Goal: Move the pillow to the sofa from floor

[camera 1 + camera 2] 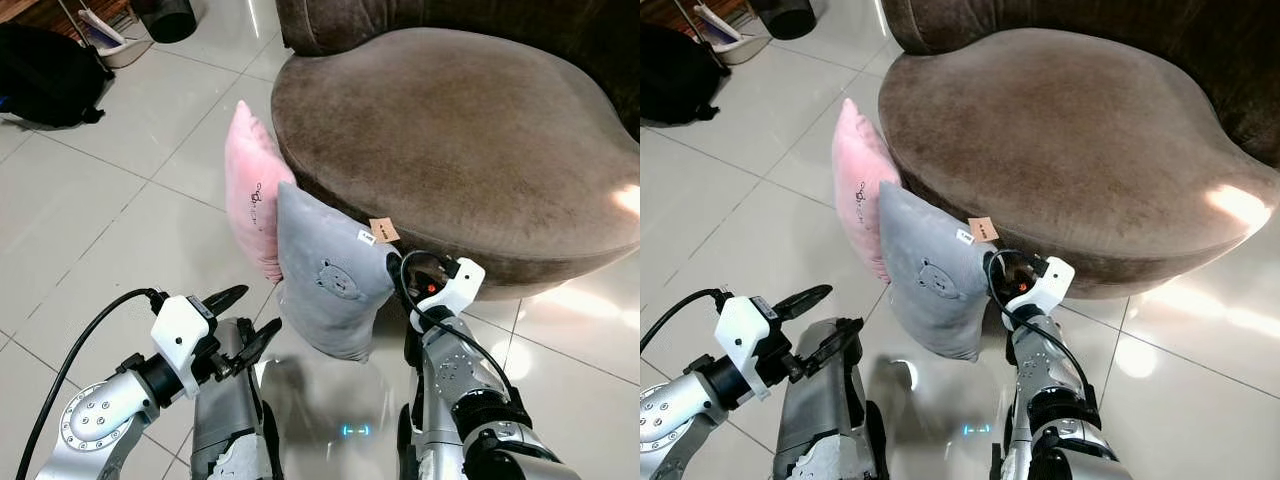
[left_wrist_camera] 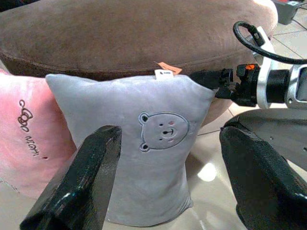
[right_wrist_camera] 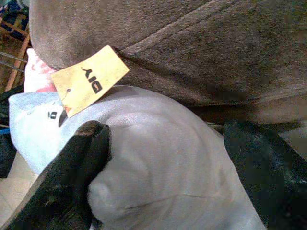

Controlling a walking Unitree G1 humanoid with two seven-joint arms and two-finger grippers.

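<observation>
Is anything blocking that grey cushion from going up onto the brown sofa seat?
Nothing visible does. The grey pillow leans on the sofa front, with the seat above it bare. The pink pillow stands beside it, not on the way up. The right tool is open around the grey pillow's corner; the left tool faces it, open.

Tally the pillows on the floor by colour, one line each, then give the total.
Grey pillow, bear face on it, standing against the sofa: 1
Pink pillow, behind the grey one: 1
Total: 2
</observation>
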